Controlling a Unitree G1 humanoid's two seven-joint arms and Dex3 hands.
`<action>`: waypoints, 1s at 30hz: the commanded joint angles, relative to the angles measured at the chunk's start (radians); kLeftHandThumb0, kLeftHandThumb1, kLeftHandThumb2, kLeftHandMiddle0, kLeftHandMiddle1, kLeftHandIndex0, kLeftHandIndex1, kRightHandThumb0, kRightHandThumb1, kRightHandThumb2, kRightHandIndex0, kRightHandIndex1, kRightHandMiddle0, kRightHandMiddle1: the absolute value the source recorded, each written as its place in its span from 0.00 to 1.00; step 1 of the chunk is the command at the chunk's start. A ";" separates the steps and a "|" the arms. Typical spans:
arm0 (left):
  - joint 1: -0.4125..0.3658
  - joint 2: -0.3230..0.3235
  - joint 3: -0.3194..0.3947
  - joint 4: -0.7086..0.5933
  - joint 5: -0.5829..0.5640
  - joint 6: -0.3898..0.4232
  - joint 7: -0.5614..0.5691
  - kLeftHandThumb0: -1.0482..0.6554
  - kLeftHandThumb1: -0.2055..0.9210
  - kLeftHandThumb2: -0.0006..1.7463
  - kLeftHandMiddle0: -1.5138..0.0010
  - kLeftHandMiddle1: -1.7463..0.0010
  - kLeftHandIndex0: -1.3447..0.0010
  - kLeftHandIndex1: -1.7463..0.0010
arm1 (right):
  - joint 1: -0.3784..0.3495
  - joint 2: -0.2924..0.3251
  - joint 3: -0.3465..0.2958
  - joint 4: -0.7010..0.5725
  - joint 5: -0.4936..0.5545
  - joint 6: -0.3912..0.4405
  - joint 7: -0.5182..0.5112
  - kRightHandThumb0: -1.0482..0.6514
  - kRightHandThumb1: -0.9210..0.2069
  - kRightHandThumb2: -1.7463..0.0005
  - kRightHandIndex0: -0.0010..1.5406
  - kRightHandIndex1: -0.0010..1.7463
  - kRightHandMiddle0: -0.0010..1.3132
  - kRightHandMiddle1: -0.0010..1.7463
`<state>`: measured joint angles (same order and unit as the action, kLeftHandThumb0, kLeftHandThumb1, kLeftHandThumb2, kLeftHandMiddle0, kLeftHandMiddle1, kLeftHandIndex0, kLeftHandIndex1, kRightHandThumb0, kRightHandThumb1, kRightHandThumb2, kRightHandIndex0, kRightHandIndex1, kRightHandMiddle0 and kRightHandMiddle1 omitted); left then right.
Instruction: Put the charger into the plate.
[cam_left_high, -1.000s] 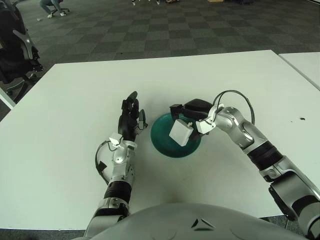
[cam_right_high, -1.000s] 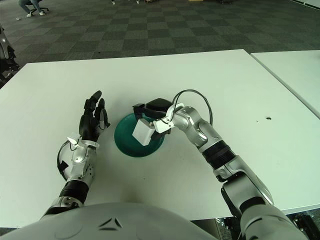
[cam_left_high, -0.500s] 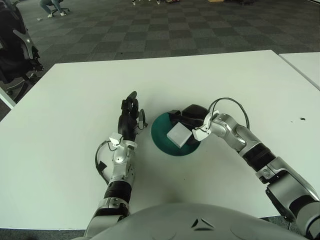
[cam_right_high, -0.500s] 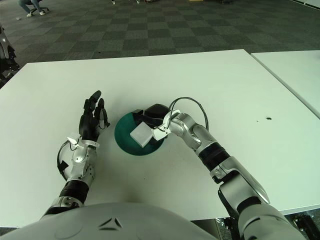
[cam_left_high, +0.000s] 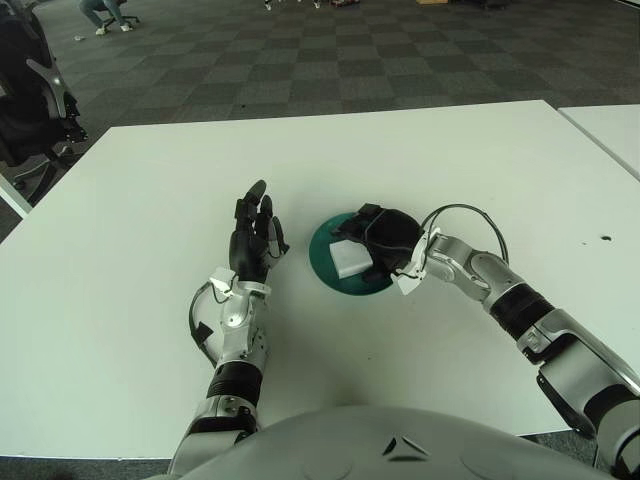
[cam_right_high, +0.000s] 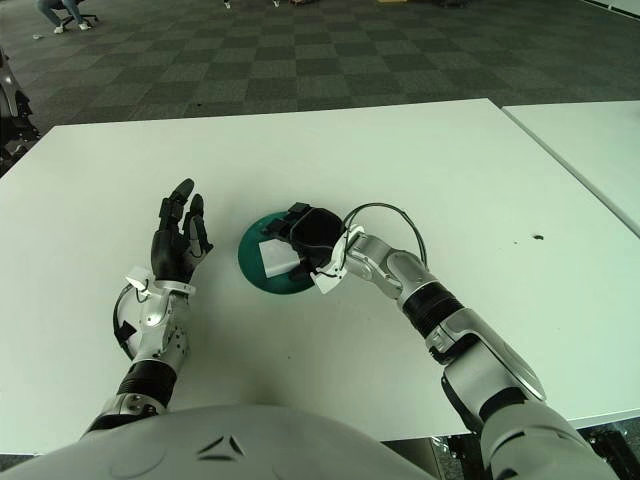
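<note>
1. Landmark: green plate (cam_left_high: 345, 283), lying flat on the white table (cam_left_high: 150, 180), a little right of the table's middle as the robot faces it

2. Charger (cam_left_high: 351, 257): white block, lying inside the plate toward its left half, seemingly resting on the plate's floor. It touches or nearly touches the dark fingers on its right side

3. Right hand (cam_left_high: 385, 233): low over the right half of the plate, fingers (cam_right_high: 296, 216) curled loosely round the charger's right edge. I cannot tell for certain whether they grip it or have just slackened; the charger looks set down, so my judgement is that the hold is at most light

4. Left hand (cam_left_high: 250, 240): just left of the plate, upright, fingers spread and holding nothing, not touching the plate

5. Risk, dragging: if the right hand lifts away before the fingers fully part, the charger could be pulled back up or tipped over the plate's rim

6. Risk, shoving: the hand sits very low on the plate's right rim, so a sideways withdrawal could slide the whole plate leftward toward the left hand

7. Risk, cable: a thin looped wire (cam_left_high: 470, 213) on the right wrist arches just right of the plate; a careless pull might catch the rim
</note>
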<state>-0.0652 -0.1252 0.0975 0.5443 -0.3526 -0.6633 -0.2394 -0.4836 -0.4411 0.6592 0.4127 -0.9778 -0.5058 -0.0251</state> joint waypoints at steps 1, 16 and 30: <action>0.146 -0.154 0.006 0.079 -0.068 0.023 -0.025 0.10 1.00 0.48 0.91 1.00 1.00 0.59 | -0.015 0.000 0.000 -0.002 -0.015 0.004 -0.016 0.00 0.00 0.50 0.00 0.00 0.00 0.00; 0.170 -0.145 -0.029 0.030 -0.018 0.037 0.045 0.13 1.00 0.50 0.92 1.00 1.00 0.65 | -0.022 0.022 -0.007 0.016 -0.023 0.035 -0.059 0.00 0.00 0.53 0.00 0.00 0.00 0.00; 0.228 -0.111 -0.088 -0.099 -0.009 0.137 0.065 0.16 1.00 0.51 0.96 1.00 1.00 0.75 | -0.010 -0.001 -0.094 -0.080 0.046 -0.012 -0.224 0.00 0.00 0.59 0.00 0.00 0.00 0.00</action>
<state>0.0261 -0.1247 0.0300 0.4125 -0.3501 -0.5627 -0.1878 -0.4805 -0.4153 0.6286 0.4190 -0.9836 -0.4974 -0.2300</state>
